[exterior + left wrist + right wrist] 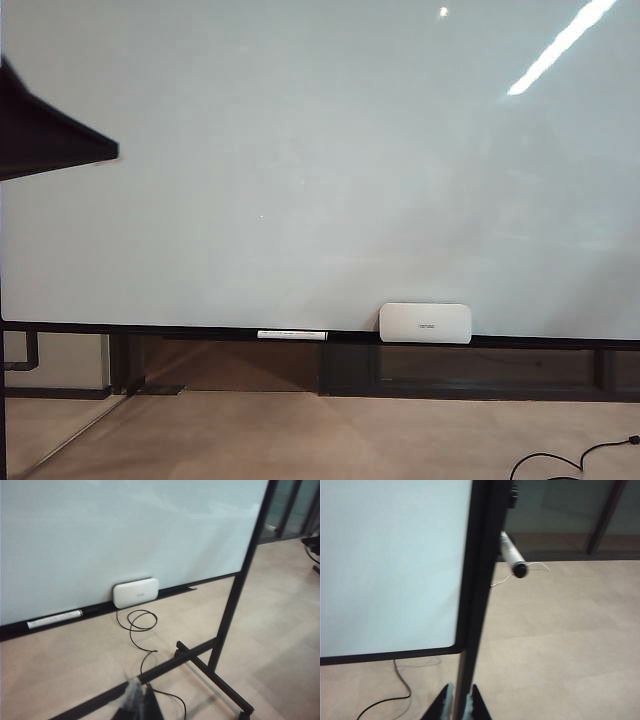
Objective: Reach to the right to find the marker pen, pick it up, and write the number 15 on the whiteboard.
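Left pincer (140,700): showing in the left wrist view and at the exterior view's upper left, hanging low over the tan floor (280,630); its dark fingertips are sitting close together with no clear gap, grasping nothing, though blur is keeping me from calling it fully clenched.
Whiteboard (300,180): a very large glossy white board in a thin dark frame, filling the exterior view; no strokes are showing on it, so the number is not yet written.
Tray rail items: a thin white pen (291,334) is lying flat at about 6 o'clock on the board's lower edge, with a small white rounded-rectangle eraser (425,322) just beside it toward 5 o'clock.
Marker pen (512,557): a slim white-barrelled marker with a black end, sticking out just beyond the board's dark upright post (477,580), past the board's right edge.
Right pincer (461,702): slightly parted, grasping nothing, straddling the post's foot.
Key relation: in the right wrist view the marker is lying at roughly 1 o'clock from the right pincer, well apart, its long axis pointing toward the camera.
Nearer arm: the right one, I judge.
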